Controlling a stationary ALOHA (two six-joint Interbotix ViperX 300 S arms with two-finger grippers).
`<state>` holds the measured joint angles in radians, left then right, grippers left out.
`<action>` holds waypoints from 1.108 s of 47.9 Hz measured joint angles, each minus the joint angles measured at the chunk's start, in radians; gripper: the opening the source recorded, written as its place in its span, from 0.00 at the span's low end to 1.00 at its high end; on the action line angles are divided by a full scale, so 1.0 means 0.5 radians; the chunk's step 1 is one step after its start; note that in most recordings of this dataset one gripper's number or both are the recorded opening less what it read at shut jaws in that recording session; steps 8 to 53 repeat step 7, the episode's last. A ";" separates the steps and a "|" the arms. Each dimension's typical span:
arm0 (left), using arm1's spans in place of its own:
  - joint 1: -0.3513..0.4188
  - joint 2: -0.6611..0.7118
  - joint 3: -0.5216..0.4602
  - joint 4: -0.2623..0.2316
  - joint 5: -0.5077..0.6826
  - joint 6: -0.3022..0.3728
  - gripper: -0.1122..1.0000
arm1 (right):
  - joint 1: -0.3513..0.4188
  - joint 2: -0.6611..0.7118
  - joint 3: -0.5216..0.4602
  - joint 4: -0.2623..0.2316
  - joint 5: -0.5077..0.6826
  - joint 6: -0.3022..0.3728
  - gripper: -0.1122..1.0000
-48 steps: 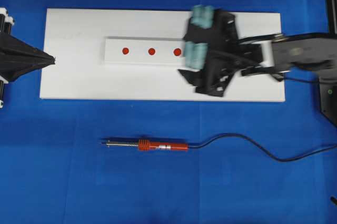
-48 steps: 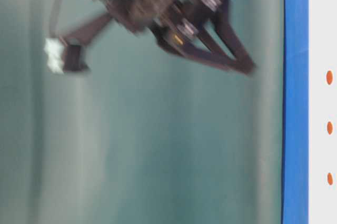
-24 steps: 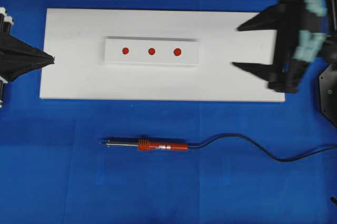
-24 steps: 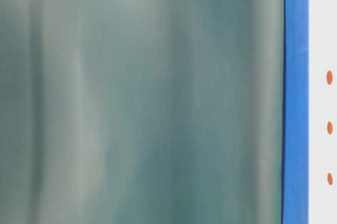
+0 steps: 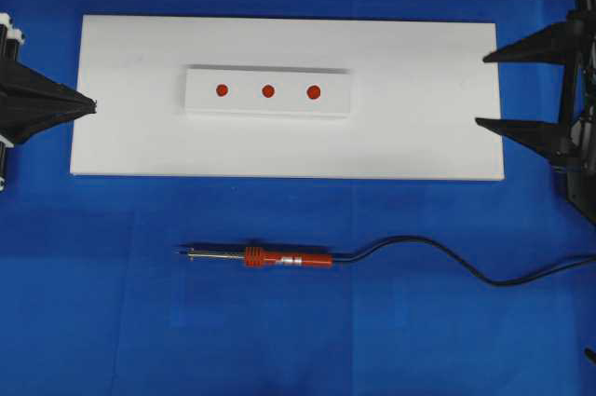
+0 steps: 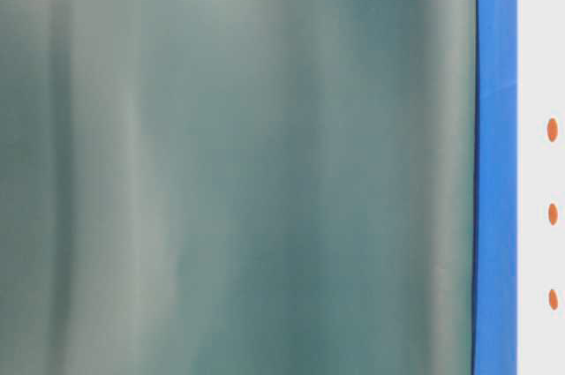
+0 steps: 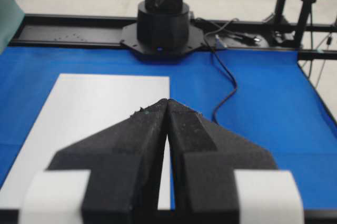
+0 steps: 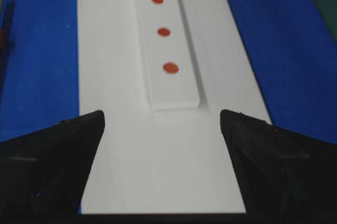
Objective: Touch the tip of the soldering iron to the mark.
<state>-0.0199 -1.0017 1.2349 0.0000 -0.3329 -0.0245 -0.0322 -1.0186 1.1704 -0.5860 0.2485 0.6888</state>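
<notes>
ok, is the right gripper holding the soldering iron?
No. In the overhead view the right gripper is open and empty at the white board's right edge, while the soldering iron lies on the blue mat.

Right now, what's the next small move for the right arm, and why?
Probably swing the right tool down toward the soldering iron and line up over its red-orange handle. The iron lies untouched on the blue cloth, below the white board, and the right tool stands open and empty at the board's right end.
</notes>
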 measured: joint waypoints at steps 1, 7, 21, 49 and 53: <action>0.000 0.000 0.000 0.000 0.000 0.000 0.10 | 0.003 -0.012 0.015 0.003 0.000 0.000 0.82; 0.000 0.000 0.000 0.003 0.000 0.000 0.10 | 0.000 -0.055 0.064 0.018 -0.009 0.000 0.82; 0.000 0.000 0.000 0.003 0.000 0.000 0.10 | 0.000 -0.055 0.064 0.018 -0.009 0.000 0.82; 0.000 0.000 0.000 0.003 0.000 0.000 0.10 | 0.000 -0.055 0.064 0.018 -0.009 0.000 0.82; 0.000 0.000 0.000 0.003 0.000 0.000 0.10 | 0.000 -0.055 0.064 0.018 -0.009 0.000 0.82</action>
